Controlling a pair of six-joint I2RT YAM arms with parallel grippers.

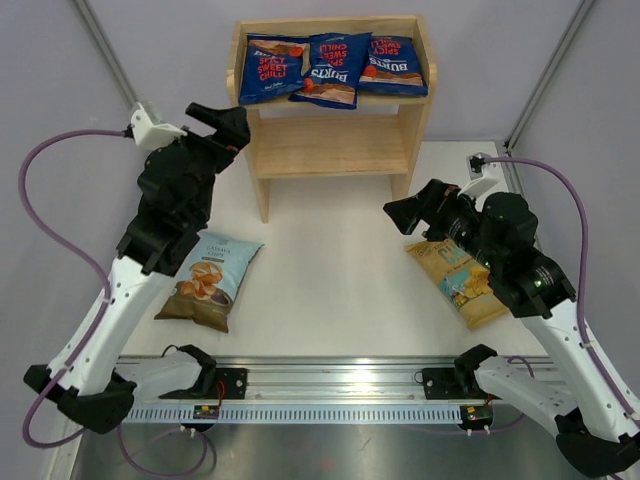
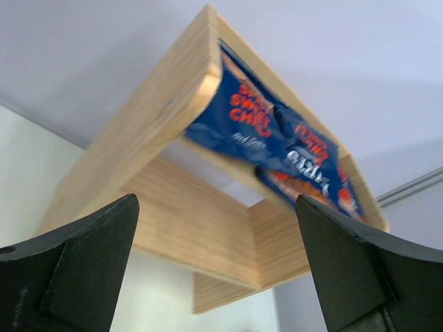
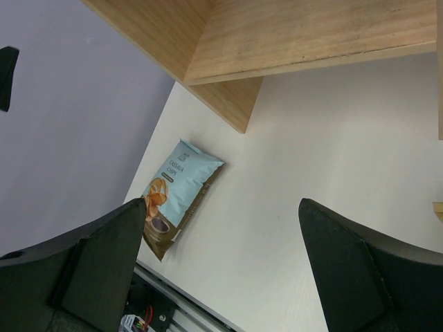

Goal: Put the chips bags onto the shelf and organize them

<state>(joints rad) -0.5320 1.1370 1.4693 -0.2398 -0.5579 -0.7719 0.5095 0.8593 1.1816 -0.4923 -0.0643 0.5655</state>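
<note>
Three bags shelved, two on the table, both of your end effectors spread.

Your left end effector (image 2: 216, 207) has its fingers spread wide around nothing, and in the top view it sits at the upper left, just beside the shelf's (image 1: 335, 145) left side panel. The right end effector (image 3: 221, 207) is just as wide apart and holds nothing; it sits right of centre, near the shelf's right leg. The shelf stands at the top centre with the left blue bag (image 1: 272, 68), middle blue bag (image 1: 333, 68) and right blue bag (image 1: 393, 65) lying in a row on its top tier, the middle one overlapping its neighbours. The pale bag (image 1: 210, 280) lies flat on the table (image 1: 330, 270) at the lower left. The tan bag (image 1: 458, 282) lies at the lower right, partly hidden by your right arm.
</note>
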